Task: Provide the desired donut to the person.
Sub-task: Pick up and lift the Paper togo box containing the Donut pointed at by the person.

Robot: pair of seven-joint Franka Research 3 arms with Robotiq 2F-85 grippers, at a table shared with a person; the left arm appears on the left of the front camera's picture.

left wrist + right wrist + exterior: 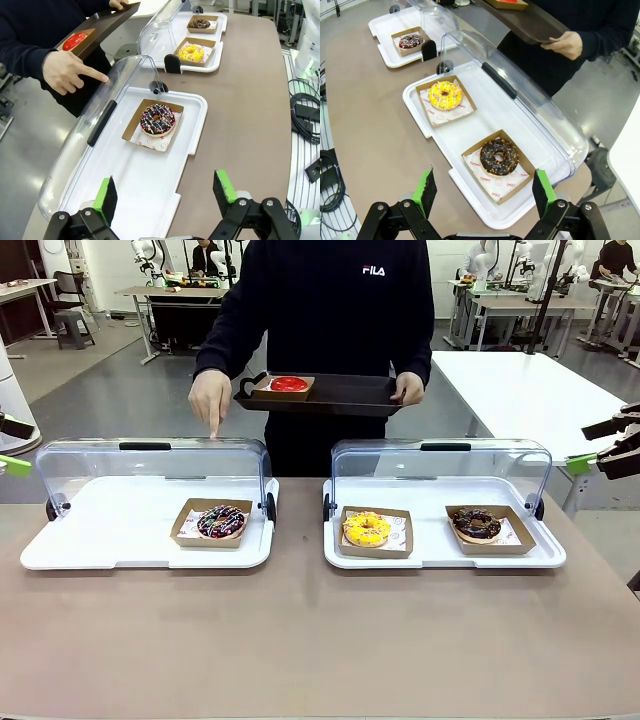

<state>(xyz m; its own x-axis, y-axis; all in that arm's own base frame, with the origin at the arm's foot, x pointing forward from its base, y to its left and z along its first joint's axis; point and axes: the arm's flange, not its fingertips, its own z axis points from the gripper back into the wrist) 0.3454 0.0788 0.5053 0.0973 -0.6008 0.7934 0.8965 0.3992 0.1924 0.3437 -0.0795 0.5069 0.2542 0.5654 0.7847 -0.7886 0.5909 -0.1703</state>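
The person (330, 310) stands at the far side holding a dark tray (340, 395) with a red donut (289, 384) on it. Their other hand (210, 400) points a finger down at the left display tray, where a chocolate donut with coloured sprinkles (221, 521) sits in a cardboard holder. A yellow donut (367, 529) and a chocolate nut donut (476, 525) lie in the right display tray. My left gripper (167, 192) is open, held high off to the left of the left tray. My right gripper (485, 192) is open, held high off to the right of the right tray.
Both white display trays (100, 540) (440, 558) have clear lids (150, 465) swung up at the back. The brown tabletop (320, 640) in front of them is bare. A white table (530, 390) stands at the back right.
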